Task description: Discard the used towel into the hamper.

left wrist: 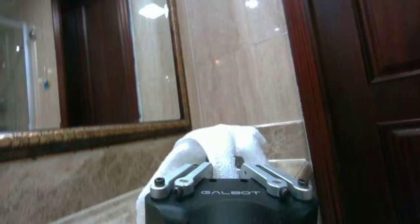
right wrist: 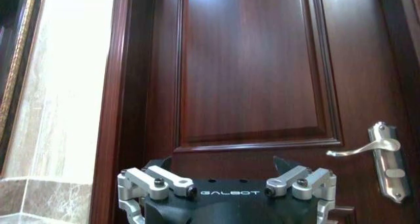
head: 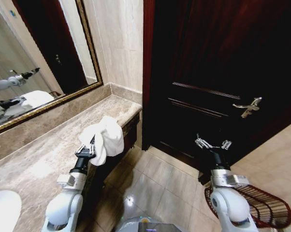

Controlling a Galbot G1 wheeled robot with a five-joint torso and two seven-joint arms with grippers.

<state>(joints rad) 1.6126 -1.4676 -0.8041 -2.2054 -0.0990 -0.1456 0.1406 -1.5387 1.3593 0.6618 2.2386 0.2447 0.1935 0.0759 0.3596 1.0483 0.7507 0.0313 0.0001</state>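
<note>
We see the left gripper [head: 90, 147] clamped on a soft, bunched white towel [head: 106, 137] above the polished marble counter [head: 44, 154]; the right gripper [head: 212, 143] spreads wide, empty, near the round open-weave hamper [head: 266, 205].

dark door [head: 218, 72], marble counter [head: 44, 154], mirror [head: 34, 53]

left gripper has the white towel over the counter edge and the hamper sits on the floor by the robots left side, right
Not quite. The hamper is on the floor at the robot's right side, beside the right arm, as the head view shows. The rest holds: the left gripper has the white towel over the counter edge.
</note>
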